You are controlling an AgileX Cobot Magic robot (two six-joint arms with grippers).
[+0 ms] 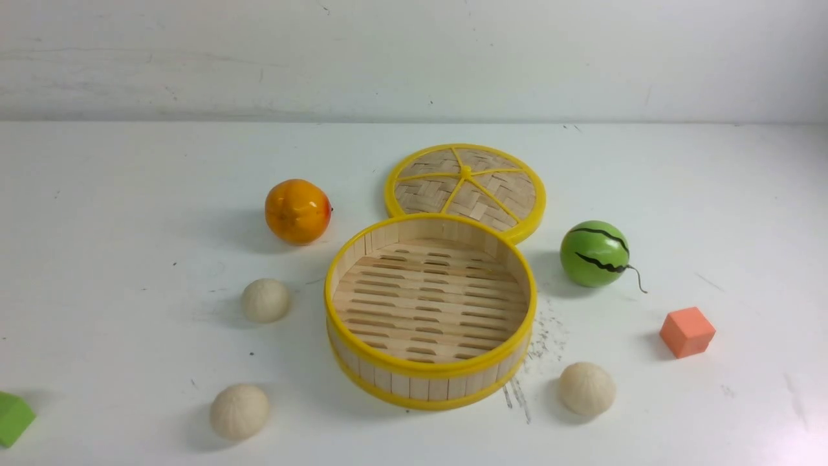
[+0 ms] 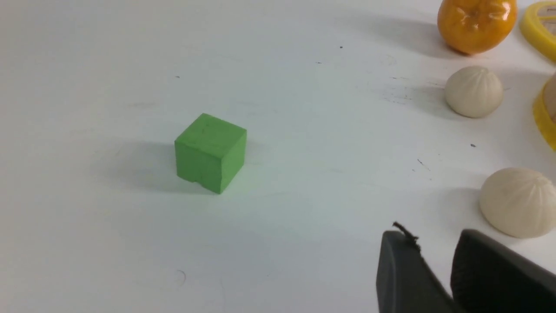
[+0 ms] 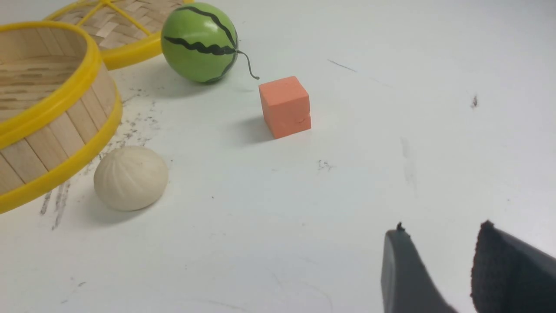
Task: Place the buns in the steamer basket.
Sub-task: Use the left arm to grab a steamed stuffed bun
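The steamer basket (image 1: 429,370), a round bamboo tub with yellow rims, stands empty mid-table. Three cream pleated buns lie on the table around it: one to its left (image 1: 266,300), one at the front left (image 1: 239,411), one at the front right (image 1: 587,388). Neither gripper shows in the front view. My left gripper (image 2: 434,238) hovers just short of the front-left bun (image 2: 519,202), its dark fingers part open with nothing between them. My right gripper (image 3: 441,228) is the same, empty, well apart from the front-right bun (image 3: 130,177) beside the basket wall (image 3: 52,117).
The woven lid with yellow spokes (image 1: 466,188) lies behind the basket. An orange fruit (image 1: 297,211) sits at the back left and a green watermelon ball (image 1: 594,254) at the right. An orange cube (image 1: 687,331) is at the far right and a green cube (image 1: 13,417) at the front left edge.
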